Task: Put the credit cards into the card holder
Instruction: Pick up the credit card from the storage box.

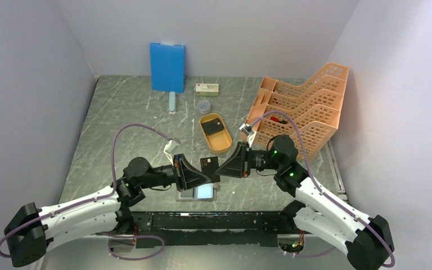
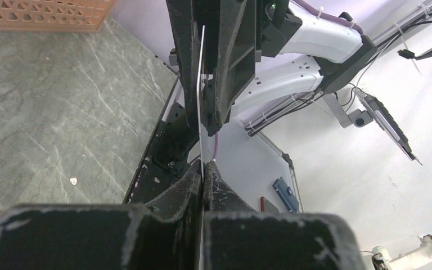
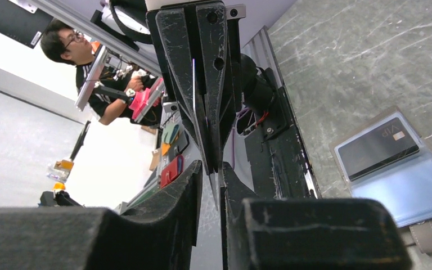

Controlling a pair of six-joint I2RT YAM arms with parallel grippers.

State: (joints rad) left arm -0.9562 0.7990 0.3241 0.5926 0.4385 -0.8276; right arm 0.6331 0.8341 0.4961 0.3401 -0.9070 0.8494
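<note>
Above the open taupe-grey folding card holder (image 1: pixel 205 193) on the table, the left gripper (image 1: pixel 197 173) is clamped on a thin black credit card (image 1: pixel 210 167). The right gripper (image 1: pixel 225 167) seems slightly parted around the card's other end. An orange oval tray (image 1: pixel 221 145) and an orange lattice rack (image 1: pixel 306 107) stand behind.

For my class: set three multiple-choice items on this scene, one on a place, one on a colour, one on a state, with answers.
1. Where does the open card holder lie?
A. On the table, at its near edge
B. In the tray
C. Against the back wall

2. What colour is the oval tray?
A. Blue
B. Orange
C. White

3. The left gripper is:
A. Wide open
B. Shut on a credit card
C. Out of view

Answers:
1. A, it lies flat there.
2. B, its rim is orange.
3. B, its fingers pinch the card's edge.
</note>
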